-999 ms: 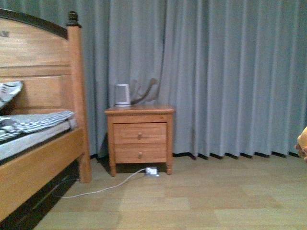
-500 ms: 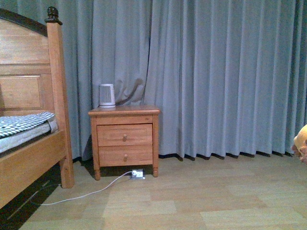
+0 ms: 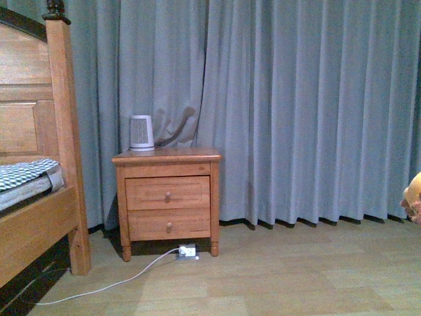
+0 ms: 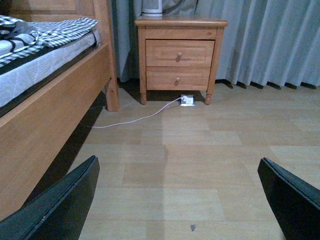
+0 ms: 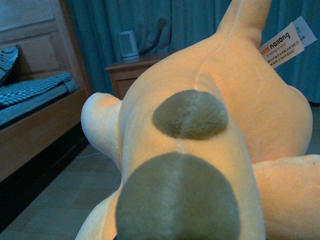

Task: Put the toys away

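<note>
Yellow plush toy (image 3: 414, 194) hanging at 3 o'clock edge of front view, off floor, likely for carrying to storage. Toy hiding my right pincer; grip cannot tell. My left pincer (image 4: 177, 167) gaping wide, holding nothing.

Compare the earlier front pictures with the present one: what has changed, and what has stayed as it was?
The bed and the nightstand have slid leftward in the front view and look slightly nearer: the camera moved, not the furniture. Nothing visibly grasped or released. Unchanged: the white appliance on the nightstand, drawers shut, the cable on the floor, the plush toy at the right edge.
</note>
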